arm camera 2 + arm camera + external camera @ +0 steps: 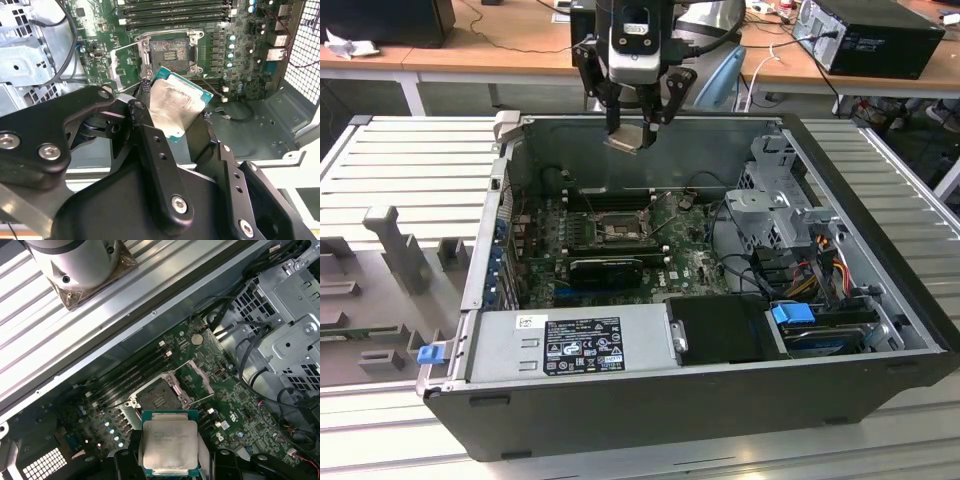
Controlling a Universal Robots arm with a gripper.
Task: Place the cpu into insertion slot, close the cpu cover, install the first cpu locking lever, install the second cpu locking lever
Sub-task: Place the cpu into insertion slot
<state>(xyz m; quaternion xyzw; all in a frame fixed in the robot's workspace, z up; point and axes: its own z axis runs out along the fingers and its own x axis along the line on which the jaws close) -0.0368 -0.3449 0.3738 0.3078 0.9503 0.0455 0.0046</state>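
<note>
1. Exterior view: your gripper point(632, 128) hung over the open computer case point(650, 415), clamped on the cpu point(628, 139), well above the insertion slot point(617, 232).
2. Second wrist view: you held the cpu point(177, 107) tilted between both fingers point(150, 137), near the uncovered insertion slot point(169, 52).
3. First wrist view: the cpu point(170, 445) showed its pale top, apart from the insertion slot point(155, 400); the cpu cover point(194, 379) stood open.

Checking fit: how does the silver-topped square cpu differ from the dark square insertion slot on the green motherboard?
The silver-topped cpu is pale metal; the insertion slot is dark. The cpu is held tilted in the gripper above the insertion slot, which lies flat and empty. Both are square.
</note>
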